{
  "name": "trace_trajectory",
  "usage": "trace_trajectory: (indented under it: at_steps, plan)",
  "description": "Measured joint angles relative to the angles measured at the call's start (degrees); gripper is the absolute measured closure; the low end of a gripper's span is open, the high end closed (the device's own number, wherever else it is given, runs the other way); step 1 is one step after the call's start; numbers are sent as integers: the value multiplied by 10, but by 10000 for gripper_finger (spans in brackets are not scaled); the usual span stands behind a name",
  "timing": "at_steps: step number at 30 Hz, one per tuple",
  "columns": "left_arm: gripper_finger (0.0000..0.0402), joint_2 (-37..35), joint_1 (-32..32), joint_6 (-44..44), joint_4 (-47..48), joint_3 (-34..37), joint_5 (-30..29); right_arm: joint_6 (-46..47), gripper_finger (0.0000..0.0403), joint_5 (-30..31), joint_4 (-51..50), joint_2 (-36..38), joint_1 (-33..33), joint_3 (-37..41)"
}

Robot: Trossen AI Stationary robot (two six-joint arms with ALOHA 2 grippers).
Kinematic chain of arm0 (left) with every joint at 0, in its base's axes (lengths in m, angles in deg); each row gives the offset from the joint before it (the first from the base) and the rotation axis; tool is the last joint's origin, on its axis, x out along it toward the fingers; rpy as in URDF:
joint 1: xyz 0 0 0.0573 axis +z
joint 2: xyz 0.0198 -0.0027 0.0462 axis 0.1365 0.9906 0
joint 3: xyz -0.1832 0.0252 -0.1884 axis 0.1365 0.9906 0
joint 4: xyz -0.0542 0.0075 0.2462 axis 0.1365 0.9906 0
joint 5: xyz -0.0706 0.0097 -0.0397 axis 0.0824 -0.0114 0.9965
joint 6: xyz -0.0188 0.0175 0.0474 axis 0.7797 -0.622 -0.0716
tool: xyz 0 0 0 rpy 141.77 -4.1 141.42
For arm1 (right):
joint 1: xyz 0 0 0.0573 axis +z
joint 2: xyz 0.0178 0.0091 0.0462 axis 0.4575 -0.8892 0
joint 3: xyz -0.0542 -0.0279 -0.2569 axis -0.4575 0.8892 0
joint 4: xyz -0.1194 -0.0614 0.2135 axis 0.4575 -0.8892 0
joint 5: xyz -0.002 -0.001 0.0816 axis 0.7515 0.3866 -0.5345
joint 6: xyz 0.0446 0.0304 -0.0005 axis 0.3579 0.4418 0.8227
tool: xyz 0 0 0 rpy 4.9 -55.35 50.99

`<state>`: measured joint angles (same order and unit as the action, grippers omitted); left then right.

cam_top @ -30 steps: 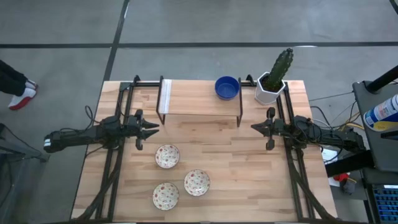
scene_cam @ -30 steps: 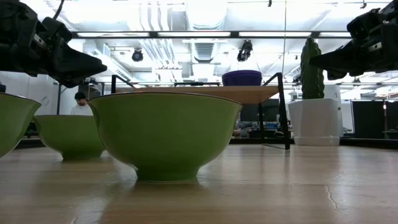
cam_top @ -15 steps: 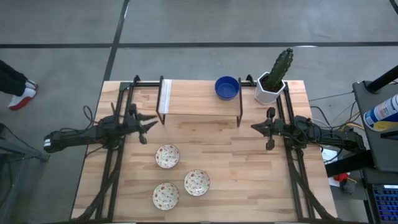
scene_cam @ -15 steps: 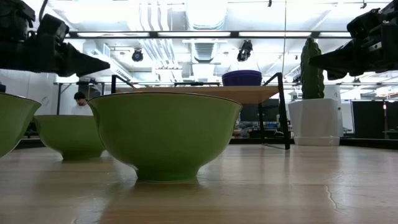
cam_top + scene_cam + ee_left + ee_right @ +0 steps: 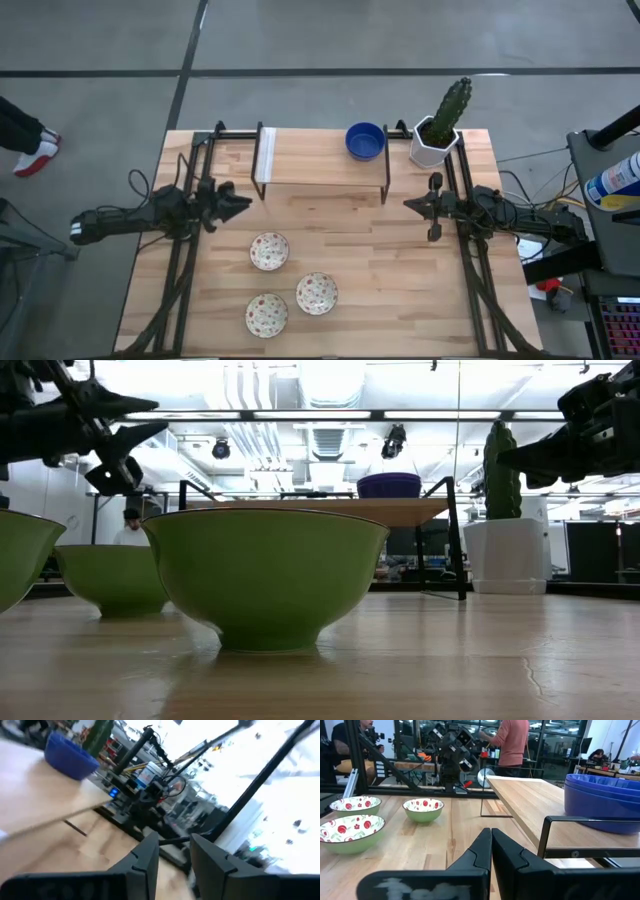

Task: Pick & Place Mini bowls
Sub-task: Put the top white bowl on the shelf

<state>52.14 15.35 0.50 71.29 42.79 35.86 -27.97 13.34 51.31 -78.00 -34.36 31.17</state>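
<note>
The three speckled mini bowls (image 5: 269,251) are cream inside with red and green flecks, and green outside (image 5: 266,580). The stacked blue bowls (image 5: 365,141) are solid deep blue; the hexagonal pot (image 5: 433,146) white, its cactus (image 5: 452,107) green.

No text, label, brand or number can be read in any view. The bottle (image 5: 612,180) at the right edge of the high view carries a label, but its print is too small to make out.
</note>
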Motion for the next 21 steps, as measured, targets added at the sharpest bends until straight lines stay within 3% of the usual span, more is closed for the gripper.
trace_trajectory:
  at_steps: [4,12,21]
  plan:
    - [296,0,0,70,-1,0,-3,-2,394,0,0,0,0,0]
    - [296,3,0,114,-7,-1,-89,-2,394,0,0,0,0,0]
    - [296,64,-54,4,-29,-83,-107,0,394,0,0,0,0,0]
